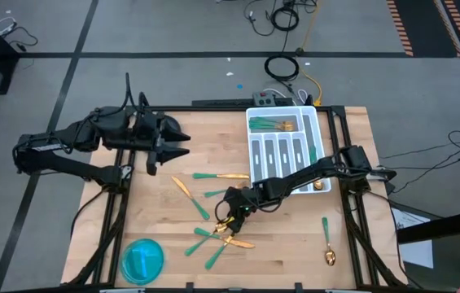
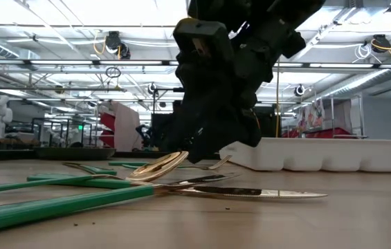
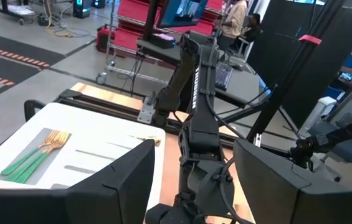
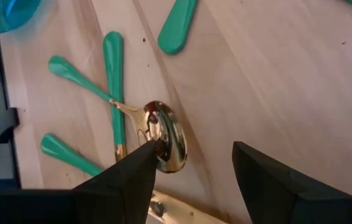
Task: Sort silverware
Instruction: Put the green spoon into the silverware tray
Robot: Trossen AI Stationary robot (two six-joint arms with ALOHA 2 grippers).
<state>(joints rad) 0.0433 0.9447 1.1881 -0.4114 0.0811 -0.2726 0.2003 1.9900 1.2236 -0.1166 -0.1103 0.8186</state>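
Silverware scattered on the desk, some already in the white tray. Thin, light, stiff, slippery on the shiny gold ends. Best pinched across the green handle. Right pincer open over a spoon; left pincer open, waiting.

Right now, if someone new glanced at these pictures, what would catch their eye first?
Probably the right end effector, down over a tangle of gold-and-teal silverware at the middle of the wooden table, one finger touching a gold spoon bowl. Next, the white divided tray at the far right holding forks, and a blue bowl at the near left corner.
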